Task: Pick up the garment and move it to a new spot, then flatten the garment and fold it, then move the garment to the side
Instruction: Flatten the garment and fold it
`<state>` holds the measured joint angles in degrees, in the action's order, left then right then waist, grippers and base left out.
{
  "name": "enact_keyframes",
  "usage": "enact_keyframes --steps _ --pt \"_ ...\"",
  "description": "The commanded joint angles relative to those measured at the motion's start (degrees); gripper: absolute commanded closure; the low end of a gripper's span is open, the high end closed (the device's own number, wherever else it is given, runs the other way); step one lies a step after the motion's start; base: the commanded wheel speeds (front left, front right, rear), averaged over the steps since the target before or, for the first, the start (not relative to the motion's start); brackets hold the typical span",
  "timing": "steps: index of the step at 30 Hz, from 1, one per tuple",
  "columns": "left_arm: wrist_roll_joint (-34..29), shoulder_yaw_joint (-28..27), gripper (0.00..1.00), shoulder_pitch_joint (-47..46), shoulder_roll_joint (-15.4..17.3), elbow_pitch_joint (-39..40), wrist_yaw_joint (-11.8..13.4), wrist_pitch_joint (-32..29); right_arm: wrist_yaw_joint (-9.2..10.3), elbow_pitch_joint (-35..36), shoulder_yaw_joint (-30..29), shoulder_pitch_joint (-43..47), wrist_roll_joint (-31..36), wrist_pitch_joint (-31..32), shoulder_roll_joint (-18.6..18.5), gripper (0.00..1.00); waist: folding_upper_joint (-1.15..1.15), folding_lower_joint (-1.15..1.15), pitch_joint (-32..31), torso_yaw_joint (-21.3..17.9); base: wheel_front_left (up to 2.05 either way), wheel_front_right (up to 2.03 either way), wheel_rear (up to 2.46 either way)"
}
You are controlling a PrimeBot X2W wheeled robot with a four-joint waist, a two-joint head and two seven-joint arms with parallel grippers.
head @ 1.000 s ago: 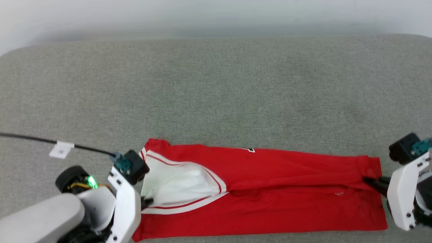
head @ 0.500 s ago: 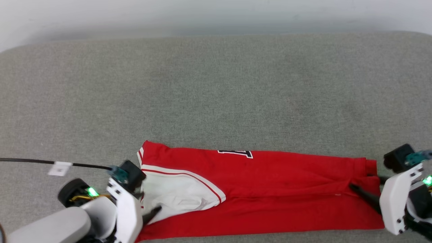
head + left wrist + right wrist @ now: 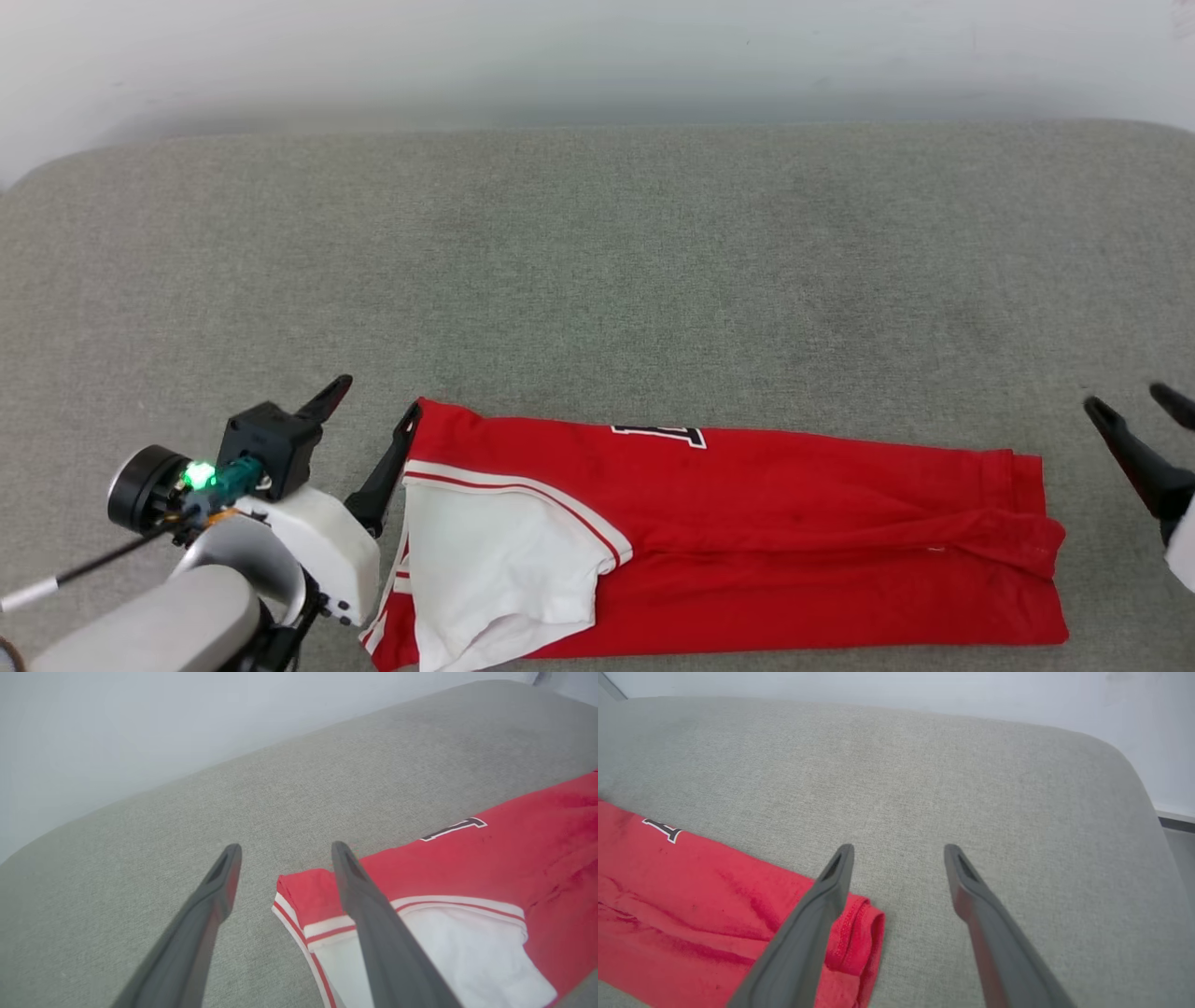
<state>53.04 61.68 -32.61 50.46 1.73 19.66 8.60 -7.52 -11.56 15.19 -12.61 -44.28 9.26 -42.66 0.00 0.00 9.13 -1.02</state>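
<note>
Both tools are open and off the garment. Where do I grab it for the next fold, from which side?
Probably the hem end of the garment, right tool coming from the right: it lies as a long band, and that rumpled end sits nearest that tool, slightly raised off the grey surface.

Soft matt red cloth garment lies on coarse grey woven upholstery.
</note>
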Motion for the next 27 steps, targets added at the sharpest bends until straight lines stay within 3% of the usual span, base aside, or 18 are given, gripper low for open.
enact_keyframes --steps 1,8,13,19,27 --pt "-0.40 -0.36 0.00 0.97 -0.47 -0.43 0.73 1.07 0.06 -0.52 -1.00 1.32 -0.15 0.04 0.75 0.00 0.00 0.00 0.07 0.09 0.00 0.00 0.00" --pt "-4.56 -7.30 0.00 4.98 -6.31 -4.67 9.55 6.53 0.05 -3.30 -9.54 8.23 -3.74 1.87 6.61 0.00 0.00 0.00 0.65 1.14 0.00 0.00 0.00" --pt "-13.27 -18.63 0.00 10.64 -11.62 -2.94 12.51 6.61 0.05 -3.46 -10.25 10.49 -6.41 4.45 9.69 0.00 0.00 0.00 1.33 1.69 0.00 0.00 0.00" --pt "-22.73 -30.31 0.00 18.61 -18.05 -0.81 10.79 6.64 0.05 -5.43 -8.49 11.28 -8.72 8.39 12.51 0.00 0.00 0.00 1.73 2.46 0.00 0.00 0.00" --pt "-32.38 -41.10 0.00 26.25 -25.87 0.61 5.18 6.65 0.05 -5.15 0.50 11.70 -13.74 16.25 14.47 0.00 0.00 0.00 1.93 3.23 0.00 0.00 0.00"
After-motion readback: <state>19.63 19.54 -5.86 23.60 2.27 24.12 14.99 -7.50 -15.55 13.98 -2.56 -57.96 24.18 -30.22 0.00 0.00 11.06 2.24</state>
